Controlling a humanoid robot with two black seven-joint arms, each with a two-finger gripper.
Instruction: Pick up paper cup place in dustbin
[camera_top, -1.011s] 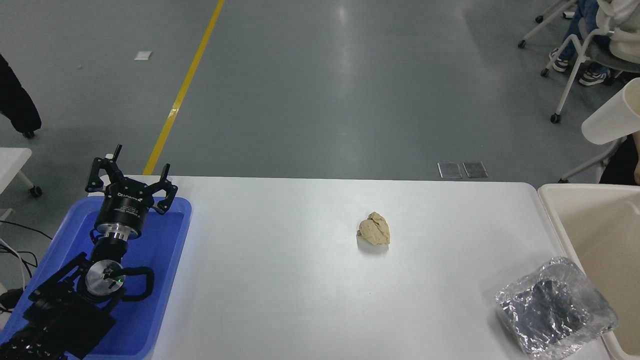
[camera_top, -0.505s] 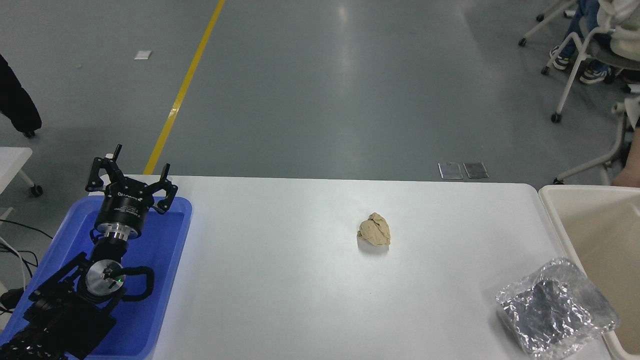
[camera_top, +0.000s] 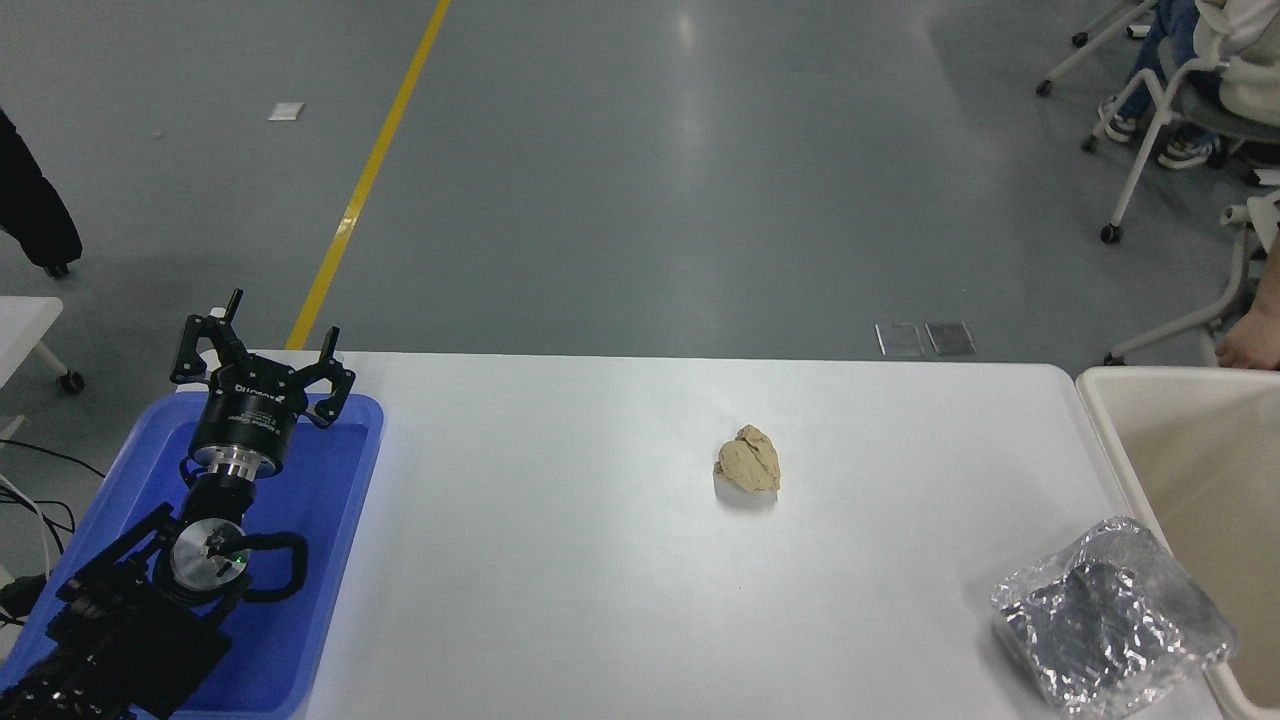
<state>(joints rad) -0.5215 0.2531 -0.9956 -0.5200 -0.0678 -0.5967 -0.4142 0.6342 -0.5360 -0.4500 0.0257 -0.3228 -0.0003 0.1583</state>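
Observation:
The paper cup is out of view now. The dustbin (camera_top: 1190, 470), a cream-beige tub, stands at the table's right edge, cut off by the picture's right side. My left gripper (camera_top: 262, 345) is parked at the lower left over a blue tray, fingers open and empty. My right arm and gripper are not in view.
A crumpled tan paper ball (camera_top: 748, 461) lies mid-table. A crinkled silver foil tray (camera_top: 1105, 615) sits at the front right beside the dustbin. The blue tray (camera_top: 310, 560) is at the left edge. A person's hand (camera_top: 1250, 345) shows beyond the dustbin; chairs stand at top right.
One second ago an off-white cup was held at the right edge above the dustbin; it has left the view. The foil tray has stayed in place. My left arm has not moved.

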